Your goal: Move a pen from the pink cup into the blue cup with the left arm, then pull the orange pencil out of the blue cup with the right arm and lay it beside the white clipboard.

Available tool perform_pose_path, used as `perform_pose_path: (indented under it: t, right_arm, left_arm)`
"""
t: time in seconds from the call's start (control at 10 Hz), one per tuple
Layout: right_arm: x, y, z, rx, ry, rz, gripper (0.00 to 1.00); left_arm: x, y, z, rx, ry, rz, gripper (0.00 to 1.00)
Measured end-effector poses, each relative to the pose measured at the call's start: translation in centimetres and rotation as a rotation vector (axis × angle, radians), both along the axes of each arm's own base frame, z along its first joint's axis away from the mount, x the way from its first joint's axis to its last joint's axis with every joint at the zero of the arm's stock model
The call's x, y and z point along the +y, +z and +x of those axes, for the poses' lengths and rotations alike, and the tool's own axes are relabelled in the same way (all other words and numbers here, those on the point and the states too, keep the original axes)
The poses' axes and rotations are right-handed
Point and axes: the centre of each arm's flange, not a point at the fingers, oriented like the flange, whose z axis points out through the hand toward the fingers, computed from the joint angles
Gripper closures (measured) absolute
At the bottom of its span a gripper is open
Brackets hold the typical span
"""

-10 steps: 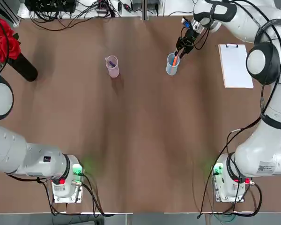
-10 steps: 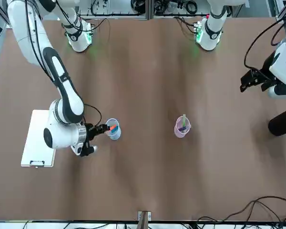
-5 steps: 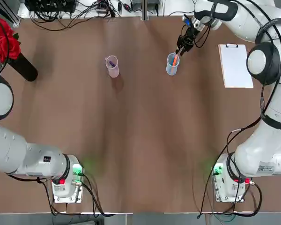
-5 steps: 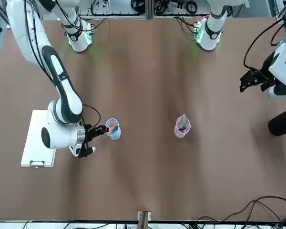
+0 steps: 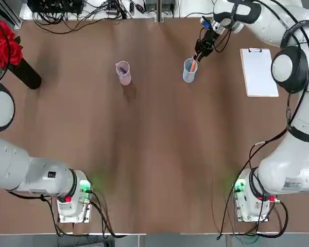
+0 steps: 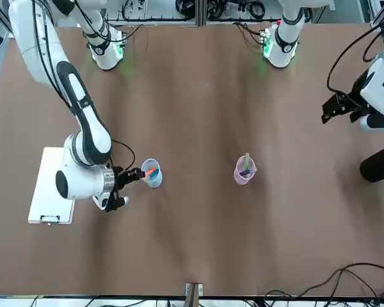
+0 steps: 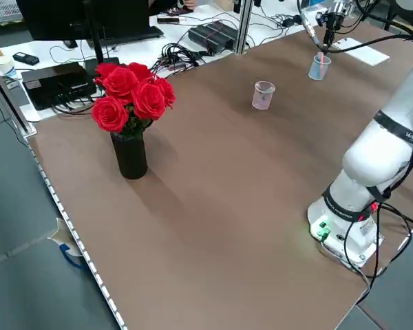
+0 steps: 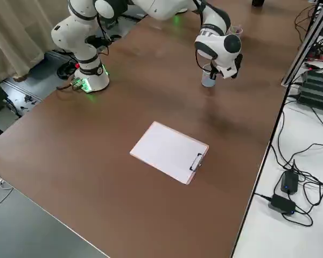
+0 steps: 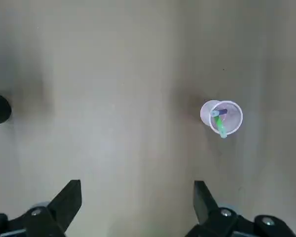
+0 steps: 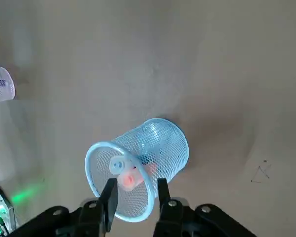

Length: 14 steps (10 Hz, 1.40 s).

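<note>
In the top view, bare desk (image 5: 154, 144) spreads below the blue cup (image 5: 188, 77) at upper right, with the white clipboard (image 5: 260, 74) farther right. The orange pencil (image 10: 130, 179) leans in that cup beside the blue pen (image 10: 118, 165), its end between the right end effector's (image 10: 137, 183) parted fingers; the left end effector (image 9: 137, 191) hangs wide apart, empty, at the front view's right edge.

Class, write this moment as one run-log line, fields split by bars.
right gripper: at blue cup's rim, closing in on orange pencil | blue pen: in blue cup | left gripper: open, empty
</note>
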Motion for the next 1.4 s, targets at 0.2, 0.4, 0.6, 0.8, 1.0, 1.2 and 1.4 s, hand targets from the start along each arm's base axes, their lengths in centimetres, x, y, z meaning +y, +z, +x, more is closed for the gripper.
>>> perform_pose_path:
  t: [0.2,0.4,0.6,0.8,1.0,1.2,1.4]
  right_arm:
    - [0.17,0.0,-0.01,-0.004,0.0,0.001,0.62]
    - [0.25,0.03,0.02,-0.008,-0.001,0.001,0.65]
    - [0.31,0.05,0.06,-0.013,-0.002,0.001,0.69]
    - [0.34,0.05,0.07,-0.014,-0.003,0.001,0.71]
    - [0.4,0.06,0.06,-0.015,-0.003,0.001,0.73]
    - [0.44,0.05,0.05,-0.016,-0.003,0.001,0.77]
    - [0.44,0.02,0.06,-0.017,-0.004,0.001,0.79]
  left_arm:
    - [0.0,-0.02,0.0,0.0,0.0,0.0,0.0]
    - [0.03,-0.02,0.0,0.0,0.001,0.0,0.0]
    - [0.04,-0.02,0.0,0.0,0.001,0.0,0.0]
    - [0.04,-0.02,0.0,0.0,0.001,0.0,0.0]
    - [0.04,-0.03,0.0,0.001,0.001,0.0,0.0]
    - [0.05,-0.03,0.0,0.001,0.001,0.0,0.0]
    - [0.05,-0.04,0.0,0.001,0.001,0.0,0.0]
